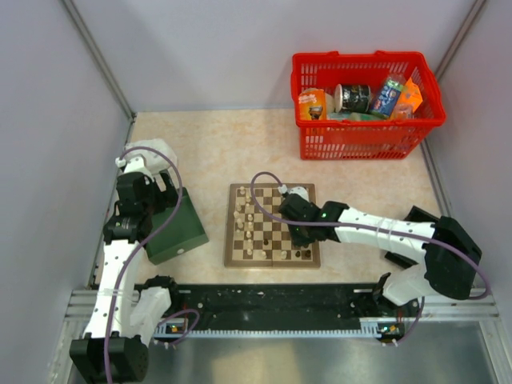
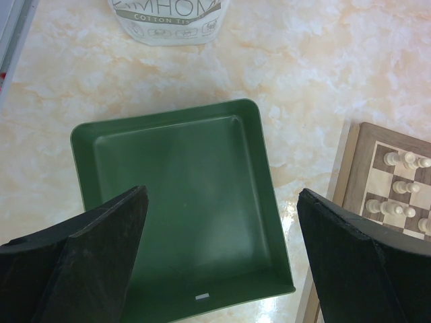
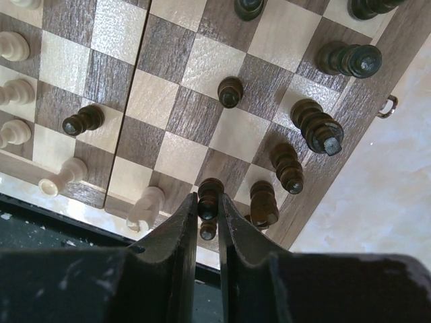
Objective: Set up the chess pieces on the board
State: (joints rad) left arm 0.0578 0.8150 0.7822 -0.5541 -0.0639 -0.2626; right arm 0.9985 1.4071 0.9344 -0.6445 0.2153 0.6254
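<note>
The wooden board (image 1: 272, 262) lies mid-table. Cream pieces (image 1: 247, 228) stand on its left columns and dark pieces (image 1: 304, 254) at its right. My right gripper (image 3: 209, 205) is shut on a dark brown pawn (image 3: 210, 194) at the board's near right corner, next to other dark pieces (image 3: 263, 200) and a cream piece (image 3: 145, 207). It also shows in the top view (image 1: 298, 236). My left gripper (image 2: 222, 249) is open and empty above the dark green box (image 2: 182, 202), left of the board's edge (image 2: 360, 161).
A red basket (image 1: 364, 128) of groceries stands at the back right. The green box (image 1: 178, 228) sits left of the board. A white tissue pack (image 2: 168, 17) lies beyond the box. A black rail (image 1: 272, 300) runs along the near edge.
</note>
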